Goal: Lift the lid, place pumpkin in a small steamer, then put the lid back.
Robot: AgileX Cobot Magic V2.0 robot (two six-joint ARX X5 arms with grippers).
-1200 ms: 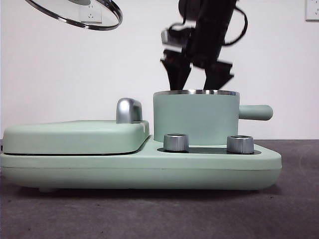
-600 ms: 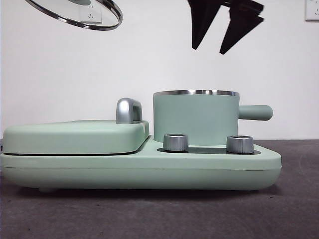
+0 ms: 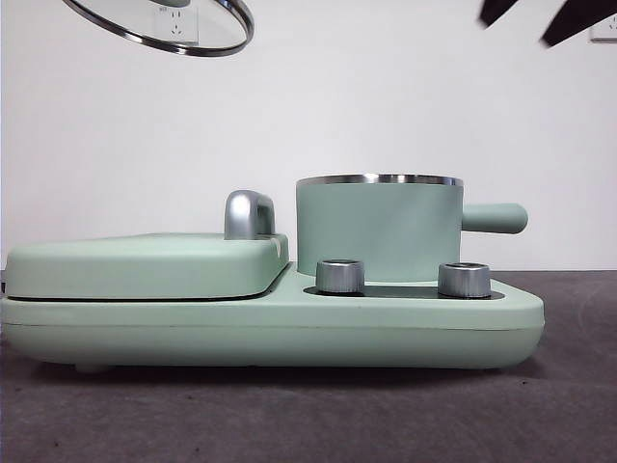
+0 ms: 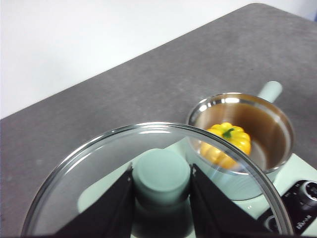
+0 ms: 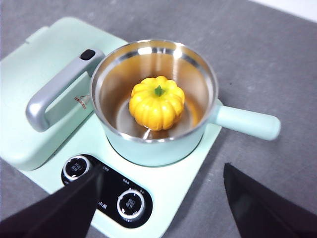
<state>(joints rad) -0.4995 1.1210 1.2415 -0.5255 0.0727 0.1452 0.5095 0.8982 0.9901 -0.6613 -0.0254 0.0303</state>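
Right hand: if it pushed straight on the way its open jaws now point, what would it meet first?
Judging by its wrist view, the right hand points down at the small steamer. It would likely reach the control panel or the steamer's near rim first; depth is unclear.

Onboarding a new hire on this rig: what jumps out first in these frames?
The yellow-orange pumpkin sitting inside the small steamer is the brightest thing, against the pot's steel wall. Next is the glass lid, held in the air by its knob in the left end effector, up and to one side of the pot. The right end effector hangs open and empty above the control dials.
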